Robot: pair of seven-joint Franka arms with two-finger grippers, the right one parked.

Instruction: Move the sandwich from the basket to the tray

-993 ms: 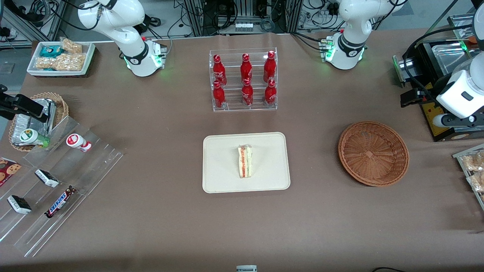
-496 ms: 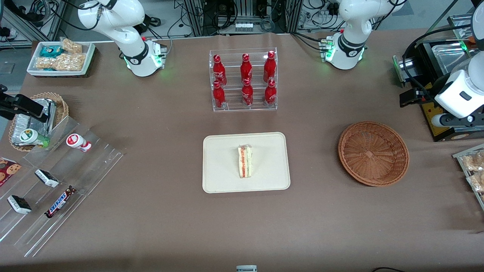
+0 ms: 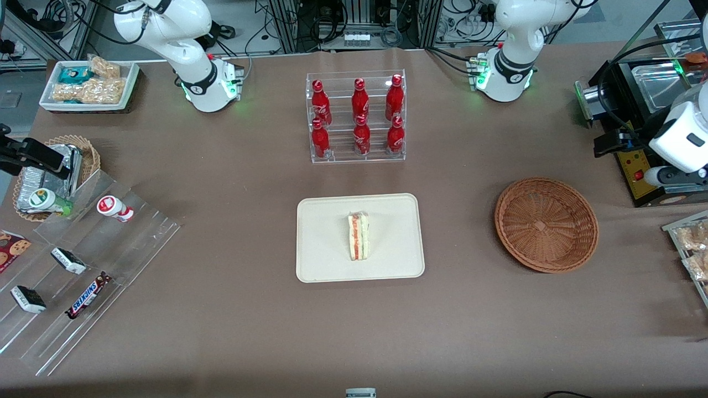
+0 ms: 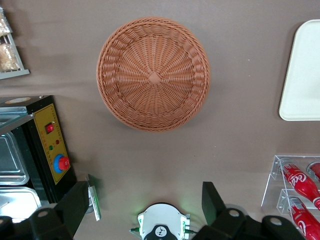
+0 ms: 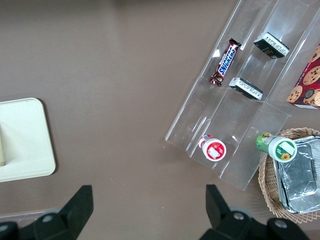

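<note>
Now pincer [image 4: 145, 205] wide open, holding nothing, above basket [image 4: 153, 74].

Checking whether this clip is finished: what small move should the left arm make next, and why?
Probably just settle at rest. The sandwich already lies on the tray, the basket is empty, and the gripper hangs open and empty, raised above the table near the basket.

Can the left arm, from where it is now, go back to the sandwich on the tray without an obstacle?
Probably yes. The gripper, open and empty, hangs high above the table near the basket. The sandwich lies uncovered on the tray, and only bare table separates tray and basket.
</note>
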